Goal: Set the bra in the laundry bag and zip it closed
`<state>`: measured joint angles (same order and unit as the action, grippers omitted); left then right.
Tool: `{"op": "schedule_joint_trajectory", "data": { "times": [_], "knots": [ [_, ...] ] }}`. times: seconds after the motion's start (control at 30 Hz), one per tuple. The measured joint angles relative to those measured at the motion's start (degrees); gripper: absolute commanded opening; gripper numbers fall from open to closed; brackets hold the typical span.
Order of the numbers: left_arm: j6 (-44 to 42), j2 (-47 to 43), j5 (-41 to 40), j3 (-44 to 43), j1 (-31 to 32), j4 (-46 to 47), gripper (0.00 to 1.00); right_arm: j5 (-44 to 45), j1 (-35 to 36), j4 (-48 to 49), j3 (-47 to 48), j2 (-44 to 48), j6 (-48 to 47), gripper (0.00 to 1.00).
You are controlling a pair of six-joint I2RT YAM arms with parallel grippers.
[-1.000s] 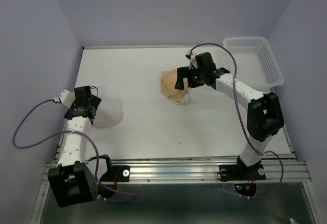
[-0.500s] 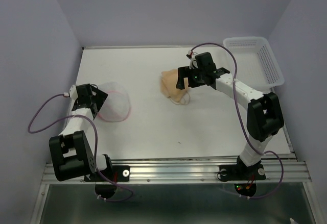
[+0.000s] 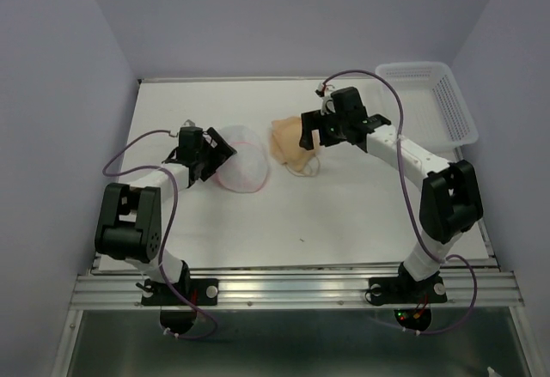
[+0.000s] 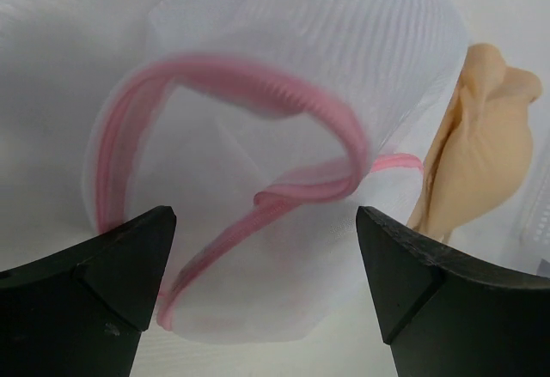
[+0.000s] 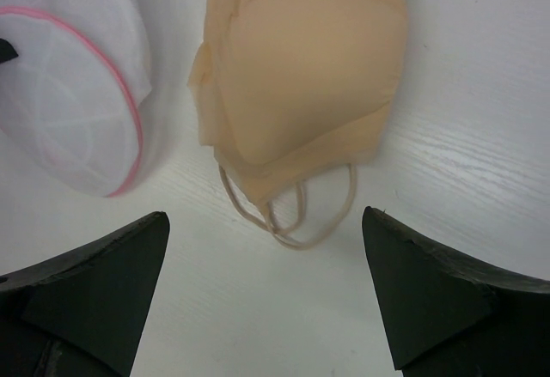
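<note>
The laundry bag [image 3: 243,169], a round white mesh pod with a pink rim, lies at mid-table. Just right of it lies the tan-peach bra [image 3: 290,148], cups up and straps toward the near edge. My left gripper [image 3: 216,155] is at the bag's left side. In the left wrist view it [image 4: 265,222] stands open, with the bag's [image 4: 258,128] near edge between the fingertips and the bra [image 4: 485,136] beyond. My right gripper [image 3: 309,136] hovers open over the bra [image 5: 301,76], gripping nothing. Its own view [image 5: 265,218] shows the straps between the fingers and the bag [image 5: 69,94] at left.
A white plastic lattice basket [image 3: 430,94] stands at the table's far right corner. Purple cables loop off both arms. Walls close in the left, back and right sides of the table.
The laundry bag has slid right across the table together with my left gripper, ending next to the bra. The right gripper has barely shifted.
</note>
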<state>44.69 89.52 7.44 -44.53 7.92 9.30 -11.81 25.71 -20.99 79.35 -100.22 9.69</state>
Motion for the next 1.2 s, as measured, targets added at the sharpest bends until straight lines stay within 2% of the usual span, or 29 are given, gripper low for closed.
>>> {"op": "schedule_joint_trajectory", "data": {
  "times": [0.2,0.3,0.4,0.53,0.8,0.97,1.2],
  "knots": [
    [0.6,-5.6,0.3,-0.1,0.3,-1.9,0.99,3.8,2.4,0.0,-2.6,3.2,-4.3,1.0],
    [0.9,-11.6,-1.3,-0.1,0.2,-4.6,0.99,7.5,8.0,0.9,-3.2,3.9,-6.8,1.0],
    [1.7,-17.9,-5.8,-0.2,0.2,-8.7,0.99,12.3,17.5,3.2,-3.6,3.9,-9.5,1.0],
    [3.7,-24.5,-12.3,-0.3,-1.0,-15.8,0.99,12.1,26.5,7.7,-3.5,2.0,-11.4,1.0],
    [5.5,-34.3,-15.5,4.5,-6.4,-20.6,0.99,11.7,25.7,9.9,4.5,-8.5,-6.2,1.0],
    [5.4,-34.5,-15.2,4.8,-8.2,-24.3,0.99,14.4,27.8,11.8,5.0,-10.0,-12.2,1.0],
    [4.8,-35.5,-15.4,6.3,-14.3,-27.4,0.99,22.0,36.9,16.5,3.6,-12.0,-23.5,1.0]
  ]
}}
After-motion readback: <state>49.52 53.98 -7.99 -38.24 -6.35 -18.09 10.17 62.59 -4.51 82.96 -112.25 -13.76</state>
